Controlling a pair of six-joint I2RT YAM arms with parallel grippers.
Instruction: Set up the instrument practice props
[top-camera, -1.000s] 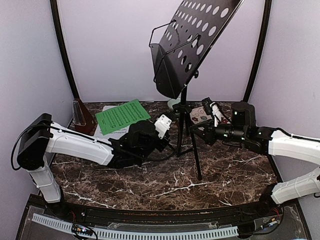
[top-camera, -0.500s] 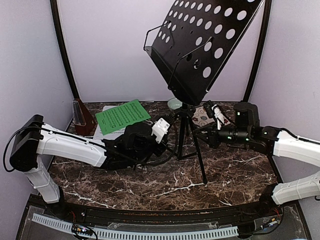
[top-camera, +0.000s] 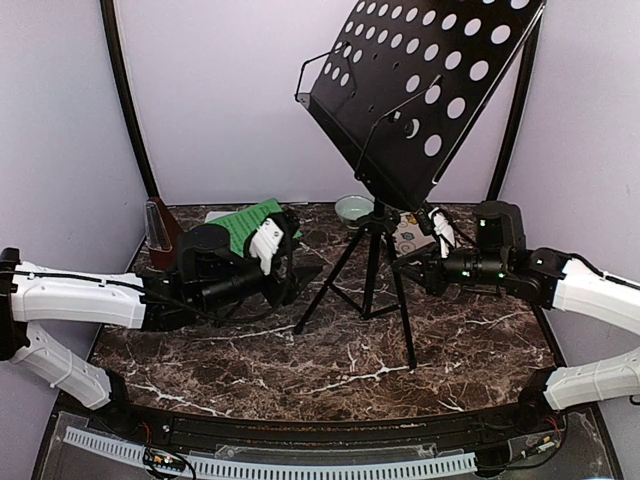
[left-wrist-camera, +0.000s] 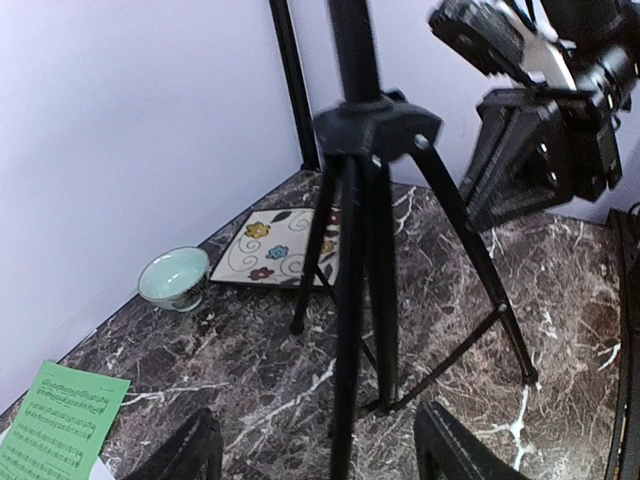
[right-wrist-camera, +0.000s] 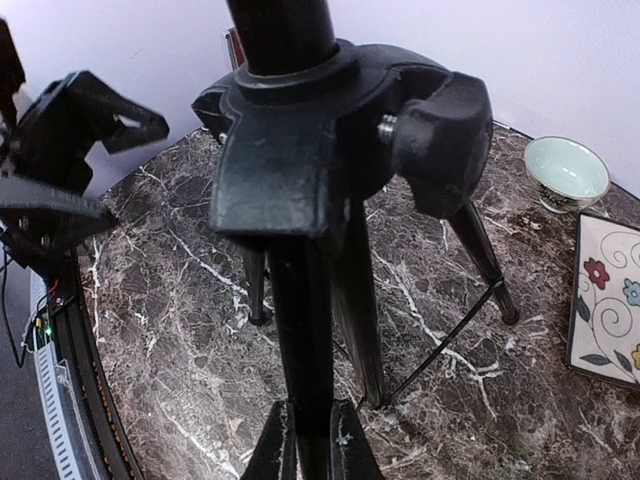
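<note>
While the right tool (right-wrist-camera: 309, 442) pinches a leg of the black metal three-legged music stand (top-camera: 395, 150), the left tool (left-wrist-camera: 318, 450) has its fingers wide apart, that stand just ahead, untouched.

Extends the left arm low and nearly horizontal toward centre, left gripper (left-wrist-camera: 318, 452) with fingers spread wide, holding nothing. Reaches the right arm inward from the opposite side, wrist level, right gripper (right-wrist-camera: 310, 450) clamped on a leg of the music stand (top-camera: 430, 90).

Only illegibly small print shows on the green sheet (left-wrist-camera: 60, 425).
</note>
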